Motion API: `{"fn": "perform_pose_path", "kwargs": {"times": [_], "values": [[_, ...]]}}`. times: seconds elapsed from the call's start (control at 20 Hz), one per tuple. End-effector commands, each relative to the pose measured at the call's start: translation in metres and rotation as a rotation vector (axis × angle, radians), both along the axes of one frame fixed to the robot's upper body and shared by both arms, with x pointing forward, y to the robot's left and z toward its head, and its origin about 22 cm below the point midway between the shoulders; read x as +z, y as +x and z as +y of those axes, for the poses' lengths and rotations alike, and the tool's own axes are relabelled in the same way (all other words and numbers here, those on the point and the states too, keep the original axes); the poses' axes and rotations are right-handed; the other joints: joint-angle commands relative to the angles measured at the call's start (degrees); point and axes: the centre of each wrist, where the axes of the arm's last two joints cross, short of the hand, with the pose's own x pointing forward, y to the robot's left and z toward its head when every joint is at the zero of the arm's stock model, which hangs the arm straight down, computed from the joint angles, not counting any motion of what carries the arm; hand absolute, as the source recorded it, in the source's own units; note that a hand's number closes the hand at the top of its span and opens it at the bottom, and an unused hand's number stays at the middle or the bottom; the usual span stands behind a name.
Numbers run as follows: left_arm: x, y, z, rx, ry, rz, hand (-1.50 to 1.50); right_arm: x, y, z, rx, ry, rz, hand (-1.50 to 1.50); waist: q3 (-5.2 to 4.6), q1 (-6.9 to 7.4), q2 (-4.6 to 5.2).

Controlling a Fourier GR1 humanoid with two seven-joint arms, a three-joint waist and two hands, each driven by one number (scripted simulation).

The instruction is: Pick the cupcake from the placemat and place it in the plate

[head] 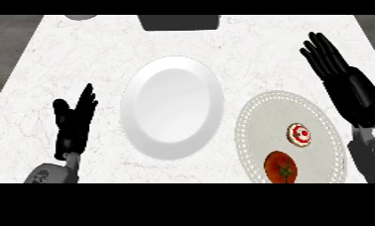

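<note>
The right robot hand [343,84] is hovering with its fingers spread and straight, holding nothing, just beyond the far right edge of the placemat [256,121]. It is sitting above and to the right of the cupcake [299,135], apart from it, so I judge the reach for the grasp is only beginning. The cupcake is lying on the placemat's right half, its white top with a red centre facing up, and a tomato [281,166] is sitting near it on the same mat, toward the robot. That neighbour is close enough that the fingers will probably need to come in from the far side to avoid nudging it. Left of the placemat, the white plate [173,107] is waiting bare on the desk [88,56], near enough for a short carry. The left robot hand [73,121] is resting open, fingers up, at the view's lower left, well apart from everything.
</note>
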Motion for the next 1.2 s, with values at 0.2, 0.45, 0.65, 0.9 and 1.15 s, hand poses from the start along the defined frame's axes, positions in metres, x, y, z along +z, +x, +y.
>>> {"fn": "perform_pose_path", "kwargs": {"times": [0.2,0.45,0.65,0.9,1.15], "values": [[0.013,-0.001,-0.001,-0.053,0.082,-0.07,0.0,-0.014,-0.008,-0.006,0.429,0.147,0.13,1.5,-1.73,0.67,-1.94],[0.004,-0.001,-0.01,-0.072,0.03,-0.019,0.0,0.105,-0.006,-0.033,0.208,-0.673,-0.36,1.5,-1.78,-2.07,-3.15],[0.012,0.001,-0.01,-0.081,0.042,-0.051,0.0,-0.065,-0.042,-0.061,0.044,-0.097,-0.073,1.5,-1.32,-0.64,-1.24],[0.012,-0.002,-0.015,-0.113,0.036,-0.051,0.0,-0.096,-0.058,-0.092,0.355,0.082,-0.106,-1.5,-1.51,0.63,-1.44],[0.011,0.003,-0.031,-0.123,0.036,-0.051,0.0,-0.063,-0.034,-0.098,0.457,-0.372,-0.179,-1.5,-1.67,0.75,-1.63]]}}
